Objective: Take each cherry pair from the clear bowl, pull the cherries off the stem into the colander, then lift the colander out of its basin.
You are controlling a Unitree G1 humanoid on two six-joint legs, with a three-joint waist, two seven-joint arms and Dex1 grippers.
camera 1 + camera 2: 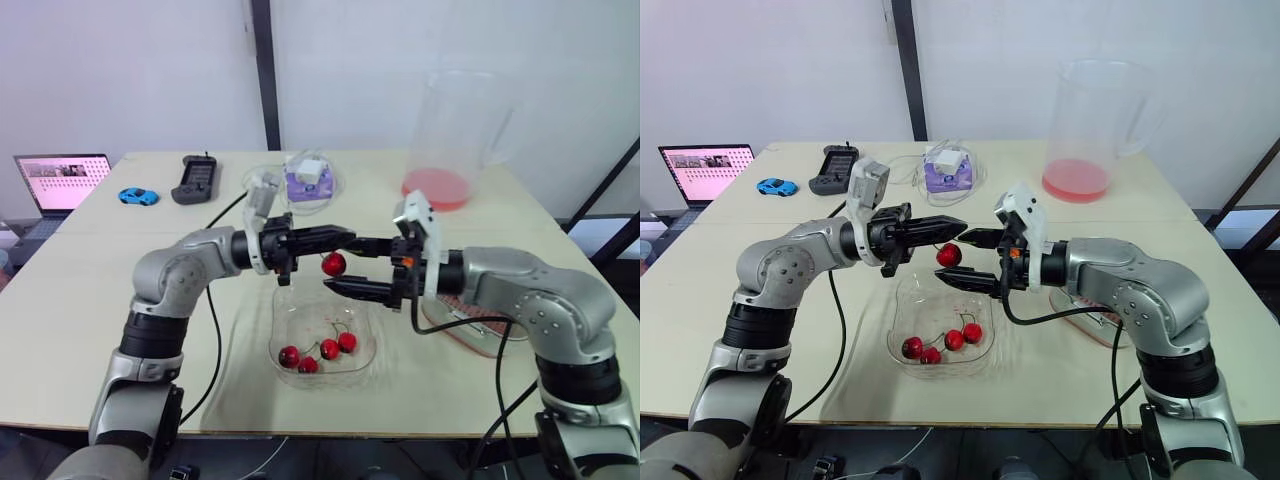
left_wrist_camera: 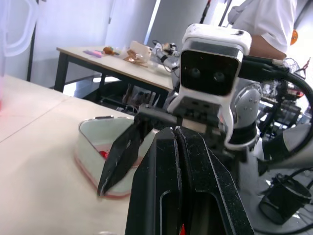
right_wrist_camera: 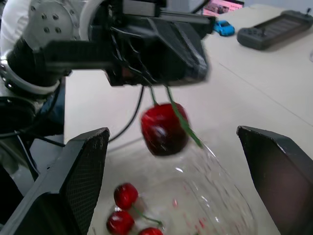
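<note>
Right wrist view: the left gripper point(image 3: 190, 63) pinches a stem point(image 3: 193, 137), its cherry point(image 3: 164, 128) hanging between the spread fingers of the right gripper point(image 3: 172, 134) above the clear bowl point(image 1: 277, 325).

You have the clear bowl point(image 1: 283, 315), basin point(image 1: 470, 336), pitcher point(image 1: 450, 140), controller point(image 1: 195, 180), toy car point(image 1: 138, 196) and purple box point(image 1: 308, 181) resting on the surface point(image 1: 80, 300).

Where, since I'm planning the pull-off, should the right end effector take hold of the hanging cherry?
Take the cherry by its round body, from the robot's right. It hangs above the bowl by its stem, pinched in the left end effector, so both flanks are bare; the right end effector, open, brackets it.
</note>
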